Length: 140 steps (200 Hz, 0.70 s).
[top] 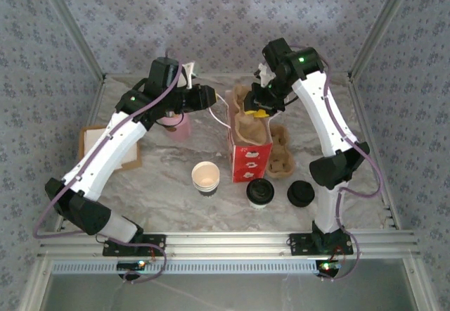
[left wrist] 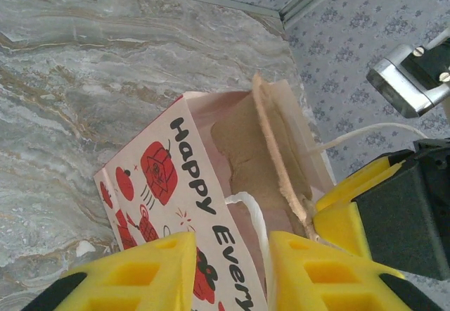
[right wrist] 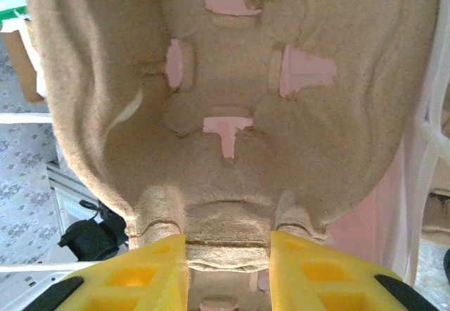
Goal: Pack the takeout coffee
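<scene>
The takeout coffee, a white cup with a black lid, stands on the table in front of the paper bag. The bag is upright, white with red print. A brown cardboard cup carrier lies lengthwise in the bag's mouth. My right gripper is shut on the carrier's middle, above the bag. My left gripper is at the bag's left rim. Its fingers straddle the white cord handle with a gap between them.
An open white cup stands left of the coffee and a black lid to its right. A second cardboard carrier lies against the bag's right side. A pink cup sits under the left arm, and a flat box at the left edge.
</scene>
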Each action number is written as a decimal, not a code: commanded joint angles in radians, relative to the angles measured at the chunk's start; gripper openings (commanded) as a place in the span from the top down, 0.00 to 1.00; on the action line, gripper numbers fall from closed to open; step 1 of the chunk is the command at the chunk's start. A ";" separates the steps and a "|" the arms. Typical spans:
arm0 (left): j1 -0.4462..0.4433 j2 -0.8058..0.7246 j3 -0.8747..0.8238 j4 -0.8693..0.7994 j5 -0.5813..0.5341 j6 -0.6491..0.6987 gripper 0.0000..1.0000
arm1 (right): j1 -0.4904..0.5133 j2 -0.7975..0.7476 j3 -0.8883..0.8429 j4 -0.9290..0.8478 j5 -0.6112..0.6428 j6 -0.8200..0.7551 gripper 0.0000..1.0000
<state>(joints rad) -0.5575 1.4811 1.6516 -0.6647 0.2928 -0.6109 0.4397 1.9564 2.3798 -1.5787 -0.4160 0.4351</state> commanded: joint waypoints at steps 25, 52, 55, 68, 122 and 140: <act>-0.007 0.009 0.028 0.027 0.017 0.008 0.68 | 0.020 0.033 0.038 -0.048 0.066 -0.022 0.66; -0.010 0.015 0.028 0.027 0.020 0.008 0.68 | 0.023 0.038 0.042 -0.047 0.074 -0.020 0.66; -0.010 0.016 0.027 0.028 0.020 0.008 0.68 | 0.024 0.038 0.043 -0.046 0.075 -0.020 0.66; -0.011 0.018 0.026 0.027 0.020 0.010 0.68 | 0.024 0.038 0.046 -0.043 0.076 -0.018 0.66; -0.014 0.020 0.022 0.029 0.018 0.010 0.68 | 0.040 0.038 0.053 -0.035 0.084 -0.013 0.65; -0.013 0.021 0.024 0.028 0.018 0.010 0.68 | 0.053 0.038 0.069 -0.041 0.094 -0.010 0.63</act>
<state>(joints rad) -0.5652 1.5002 1.6516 -0.6533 0.2996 -0.6109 0.4736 1.9842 2.4042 -1.5909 -0.3489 0.4286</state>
